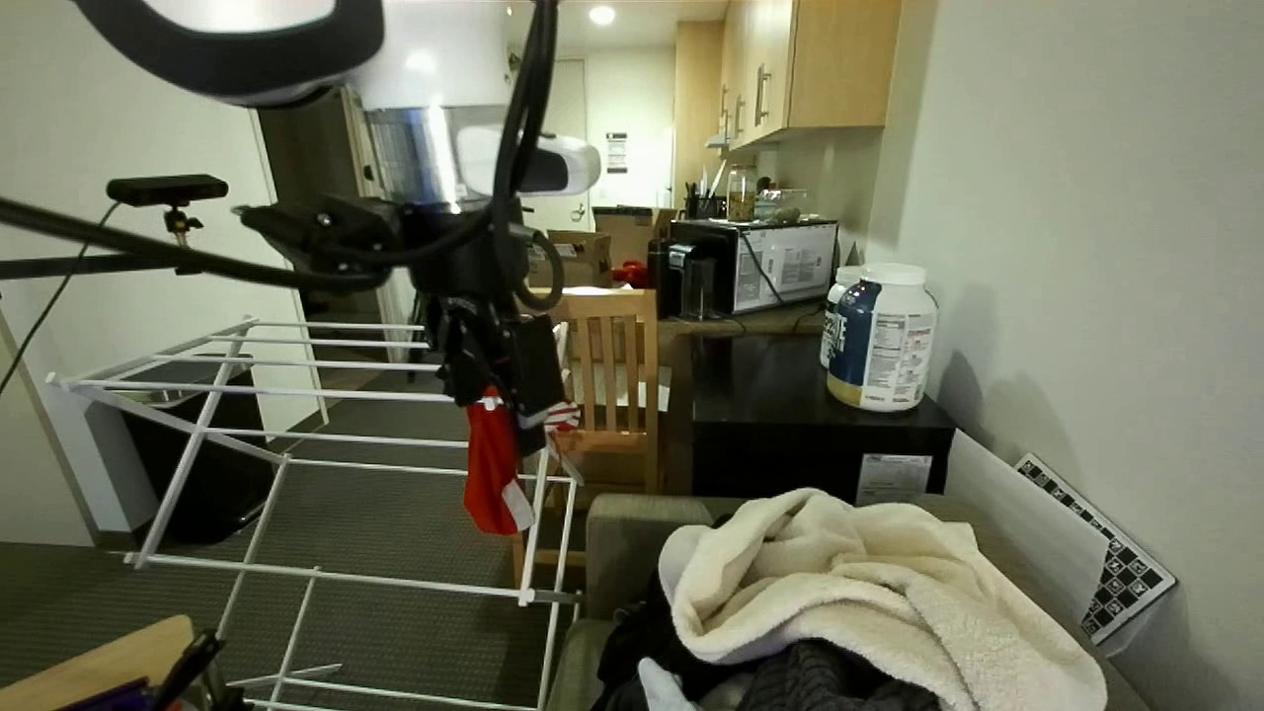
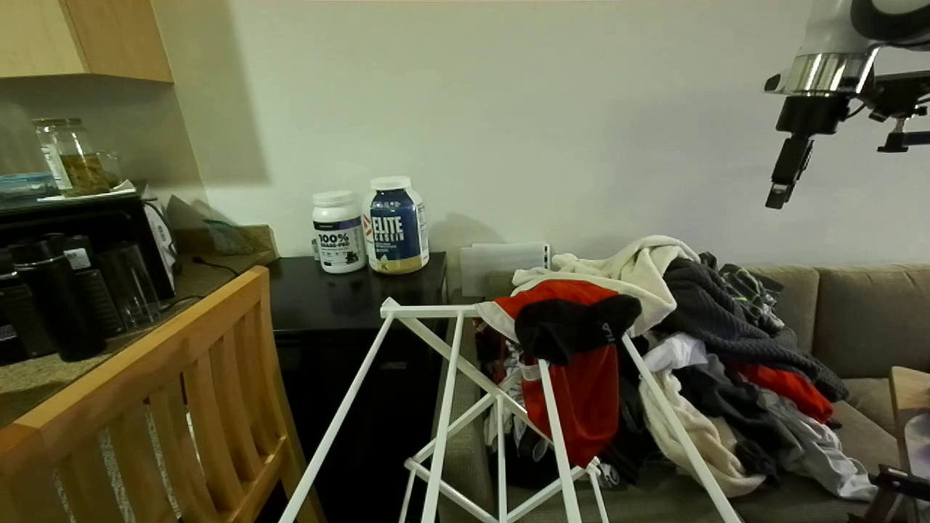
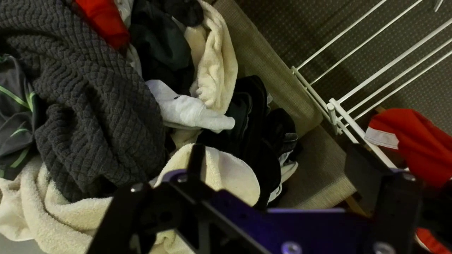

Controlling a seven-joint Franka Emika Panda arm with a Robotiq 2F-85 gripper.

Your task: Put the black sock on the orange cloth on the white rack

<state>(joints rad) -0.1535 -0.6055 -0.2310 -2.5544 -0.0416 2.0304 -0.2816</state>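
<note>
In an exterior view I see the cloth draped over the top of the rack, the sock lying on that cloth. Left of the rack stands a chair; behind the rack, a cabinet with two tubs on it. Also behind the rack and reaching to its right, a sofa bears heaped clothes and a towel. My pincer hangs higher than the rack, well to its right.
</note>
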